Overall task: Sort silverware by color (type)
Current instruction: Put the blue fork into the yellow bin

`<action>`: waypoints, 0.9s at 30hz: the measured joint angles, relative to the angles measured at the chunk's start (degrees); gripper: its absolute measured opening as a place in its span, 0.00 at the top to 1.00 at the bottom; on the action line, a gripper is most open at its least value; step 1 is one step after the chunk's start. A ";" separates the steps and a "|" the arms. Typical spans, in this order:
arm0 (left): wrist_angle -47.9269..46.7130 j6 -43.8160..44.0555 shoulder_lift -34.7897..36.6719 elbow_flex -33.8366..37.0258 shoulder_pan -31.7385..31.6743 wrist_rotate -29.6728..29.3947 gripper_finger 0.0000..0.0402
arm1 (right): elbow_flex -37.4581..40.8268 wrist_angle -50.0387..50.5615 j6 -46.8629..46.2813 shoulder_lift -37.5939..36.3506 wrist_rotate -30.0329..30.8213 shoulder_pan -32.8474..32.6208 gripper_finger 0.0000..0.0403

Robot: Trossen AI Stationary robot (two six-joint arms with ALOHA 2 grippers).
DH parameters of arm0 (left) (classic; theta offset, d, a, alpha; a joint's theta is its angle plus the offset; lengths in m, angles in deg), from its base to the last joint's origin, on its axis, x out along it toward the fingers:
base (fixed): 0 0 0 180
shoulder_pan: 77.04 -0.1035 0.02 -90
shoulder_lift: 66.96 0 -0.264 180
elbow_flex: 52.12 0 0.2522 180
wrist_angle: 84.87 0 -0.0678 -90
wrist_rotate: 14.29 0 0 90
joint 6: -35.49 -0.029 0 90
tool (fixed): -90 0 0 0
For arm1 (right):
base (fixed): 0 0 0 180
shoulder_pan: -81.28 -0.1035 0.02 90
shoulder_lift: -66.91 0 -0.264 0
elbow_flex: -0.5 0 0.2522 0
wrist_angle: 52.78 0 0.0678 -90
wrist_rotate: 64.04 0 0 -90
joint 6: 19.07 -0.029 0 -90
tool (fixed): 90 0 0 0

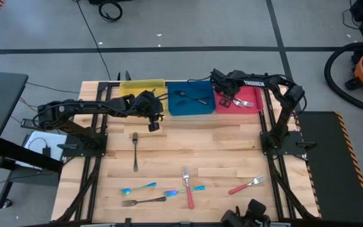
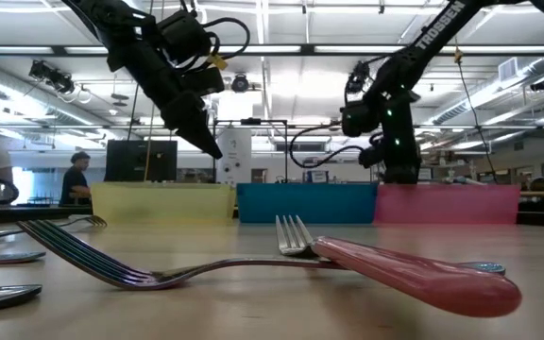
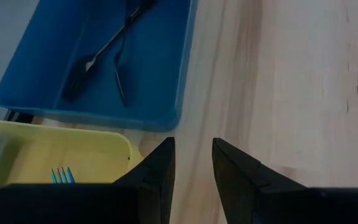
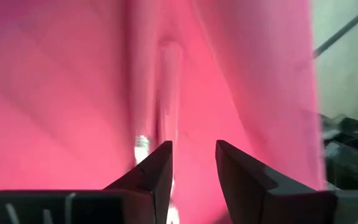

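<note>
High view shows a pale wooden worktop [image 1: 219, 148] with three plastic trays in a row along its far edge: yellow tray [image 1: 142, 84], blue tray [image 1: 190, 101] in the middle, red tray [image 1: 247, 101]. Taking the blue tray as landmark, the right claw [image 1: 227, 99] hangs over the red tray just beside it, fingers parted and empty, above red-handled silverware [image 1: 243, 103] lying inside. The left claw [image 1: 154, 125] hovers over bare wood near the blue tray's other corner, fingers apart, grasping nothing. Two dark forks [image 1: 191, 96] lie crossed in the blue tray.

Well away from the blue tray, toward the near edge, unsorted pieces remain: a dark fork [image 1: 135, 151], a second dark fork [image 1: 144, 201], two iridescent blue pieces [image 1: 138, 188] [image 1: 184, 190], and two red-handled forks [image 1: 187, 187] [image 1: 246, 185].

These utensils look slim, stiff, light and smooth, so probably slippery. They lie flat; pinching across the handle's middle seems the safest hold.
</note>
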 joint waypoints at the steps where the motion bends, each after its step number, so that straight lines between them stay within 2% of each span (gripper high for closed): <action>1: 0.04 0.08 0.00 0.00 0.16 -0.03 0.73 | -1.18 1.99 -0.46 0.01 0.43 -0.53 0.67; 7: -0.79 2.16 0.00 0.00 2.83 0.00 0.73 | -9.35 11.66 -7.26 0.01 -1.33 -4.00 0.68; 13: -9.43 5.45 0.00 -1.26 7.84 0.08 0.73 | -14.98 14.67 -8.90 0.01 -2.71 -6.58 0.68; 18: -16.55 10.98 0.00 -5.54 11.97 -0.05 0.73 | -16.04 15.95 -8.90 -0.62 -2.79 -7.62 0.68; 23: -28.62 15.62 0.02 -9.91 17.04 0.18 0.73 | -16.05 20.40 -10.18 -1.76 -3.85 -7.90 0.68; 25: -30.89 19.12 0.02 -10.21 19.19 1.93 0.73 | -16.05 21.96 -11.87 -2.16 -5.58 -7.93 0.68; 27: -32.25 23.25 0.02 -10.21 21.45 6.15 0.73 | -16.05 22.58 -13.80 -2.46 -7.82 -7.96 0.68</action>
